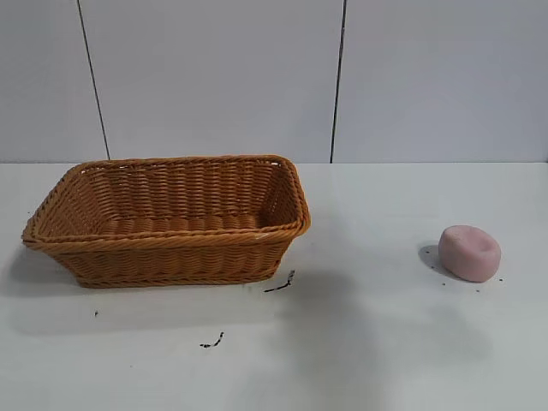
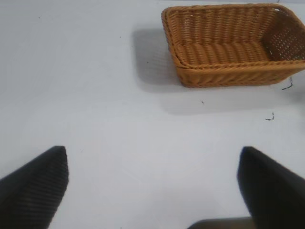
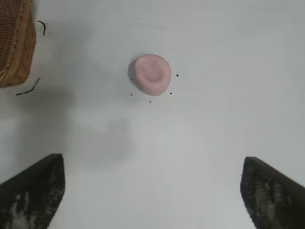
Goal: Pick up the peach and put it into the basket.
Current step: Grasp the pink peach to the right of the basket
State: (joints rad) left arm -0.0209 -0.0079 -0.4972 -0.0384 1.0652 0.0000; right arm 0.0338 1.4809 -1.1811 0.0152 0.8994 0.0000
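Note:
The pale pink peach (image 1: 469, 253) lies on the white table at the right, dimple up; it also shows in the right wrist view (image 3: 151, 74). The orange-brown wicker basket (image 1: 167, 244) stands at the left, empty; it shows in the left wrist view (image 2: 233, 76) and its corner in the right wrist view (image 3: 16, 47). My right gripper (image 3: 152, 164) is open and empty above the table, well short of the peach. My left gripper (image 2: 152, 157) is open and empty over bare table, away from the basket. Neither gripper shows in the exterior view.
Small dark scraps (image 1: 281, 284) lie on the table in front of the basket, and another (image 1: 212, 342) nearer the front. Tiny dark specks (image 3: 177, 75) dot the table around the peach. A white panelled wall (image 1: 257, 77) stands behind the table.

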